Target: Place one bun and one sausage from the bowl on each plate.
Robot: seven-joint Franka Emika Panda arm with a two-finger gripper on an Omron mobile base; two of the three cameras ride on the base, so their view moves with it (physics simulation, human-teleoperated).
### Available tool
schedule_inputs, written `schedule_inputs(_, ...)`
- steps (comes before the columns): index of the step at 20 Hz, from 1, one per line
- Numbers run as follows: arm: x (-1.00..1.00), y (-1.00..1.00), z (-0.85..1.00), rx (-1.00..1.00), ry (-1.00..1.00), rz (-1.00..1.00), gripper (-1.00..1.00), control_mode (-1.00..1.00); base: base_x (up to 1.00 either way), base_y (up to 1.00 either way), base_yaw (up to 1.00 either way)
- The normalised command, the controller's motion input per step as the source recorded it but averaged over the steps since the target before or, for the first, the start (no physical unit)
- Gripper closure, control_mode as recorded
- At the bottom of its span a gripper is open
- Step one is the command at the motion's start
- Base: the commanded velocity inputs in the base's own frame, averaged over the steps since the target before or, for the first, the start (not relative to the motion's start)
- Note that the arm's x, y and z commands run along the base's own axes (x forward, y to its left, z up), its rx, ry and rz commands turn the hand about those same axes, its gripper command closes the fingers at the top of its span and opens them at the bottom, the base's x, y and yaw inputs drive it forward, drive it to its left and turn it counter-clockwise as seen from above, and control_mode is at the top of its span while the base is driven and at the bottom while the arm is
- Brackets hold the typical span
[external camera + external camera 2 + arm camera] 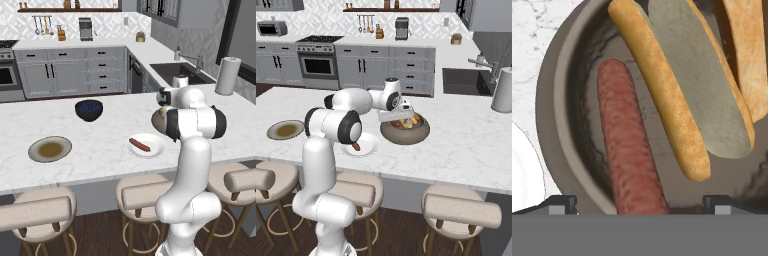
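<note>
My gripper (639,200) hangs spread wide over the bowl (562,90); the sausage (629,145) lies between my tips, long axis running up-frame. A bun (682,90) slants at upper right.

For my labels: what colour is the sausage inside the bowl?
Reddish-brown with darker mottling; the sausage shows best in the hand view.

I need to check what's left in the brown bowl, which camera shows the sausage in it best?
The hand view: the sausage lies large and unblocked on the bowl floor, beside a bun. The right base view gives mere glimpses under the hand; the left base view has the arm across the bowl.
</note>
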Motion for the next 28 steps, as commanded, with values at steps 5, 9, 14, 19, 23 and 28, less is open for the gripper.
schedule_inputs(5, -0.03, 0.0, -0.14, 0.0, 0.01, 0.0, -1.0, -1.0, 0.0, 0.0, 0.0)
schedule_inputs(9, -0.1, 0.0, 0.0, 0.0, 0.0, 0.0, -1.0, -1.0, 0.0, 0.0, 0.0)
schedule_inputs(14, -0.12, 0.0, 0.0, 0.0, 0.0, 0.0, -1.0, -1.0, 0.0, 0.0, 0.0)
schedule_inputs(19, 0.29, 0.0, -0.09, 0.0, 0.0, 0.0, -1.0, -1.0, 0.0, 0.0, 0.0)
schedule_inputs(23, 0.59, 0.0, 0.0, 0.0, 0.0, 0.0, -1.0, -1.0, 0.0, 0.0, 0.0)
schedule_inputs(28, 0.0, 0.0, 0.0, 0.0, 0.0, 0.0, 1.0, -1.0, 0.0, 0.0, 0.0)
